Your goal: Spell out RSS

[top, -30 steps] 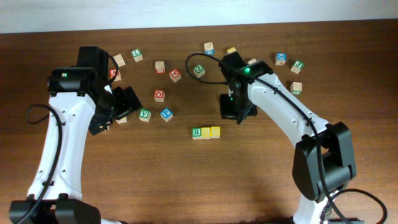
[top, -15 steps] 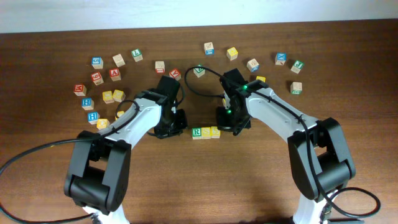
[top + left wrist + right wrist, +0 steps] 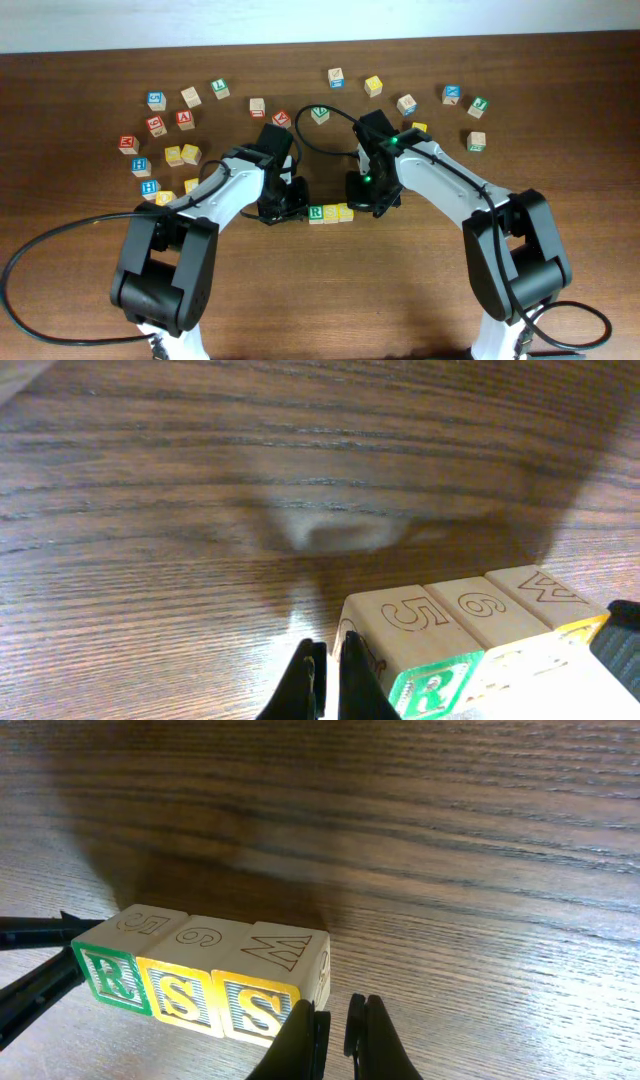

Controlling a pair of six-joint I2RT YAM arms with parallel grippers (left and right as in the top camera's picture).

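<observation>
The left gripper (image 3: 330,685) is closed to a thin slit with nothing between its fingers. Its tips are at table height against the outer end of the R cube (image 3: 112,970). The wrist views do not settle whether they touch it or stand just beside it. From the right wrist view its dark fingers (image 3: 30,995) converge on that same end of the row.

The right gripper (image 3: 335,1038) is also closed to a narrow gap and grips nothing. Its tips are low at the opposite end of the row, just beside the bottom corner of the end S cube (image 3: 262,1002). Whether they make contact is unclear.

Between the two grippers the three cubes sit flat on the wooden table (image 3: 480,840), side by side and touching, in one straight line. The R cube is white-faced with a green letter and border. Next to it is the middle S cube (image 3: 180,992), and then the end S cube, both yellow-faced. Together the tops read RSS. The far sides of the cubes are bare wood, carved with 5, 6 and W in the same order.

In the overhead view the other cubes lie well apart from the row. A green V cube (image 3: 319,113) is straight beyond the row, toward the far edge. A pair of yellow cubes (image 3: 173,155) lies off the R end, past the left arm. More cubes are scattered beyond the S end.
</observation>
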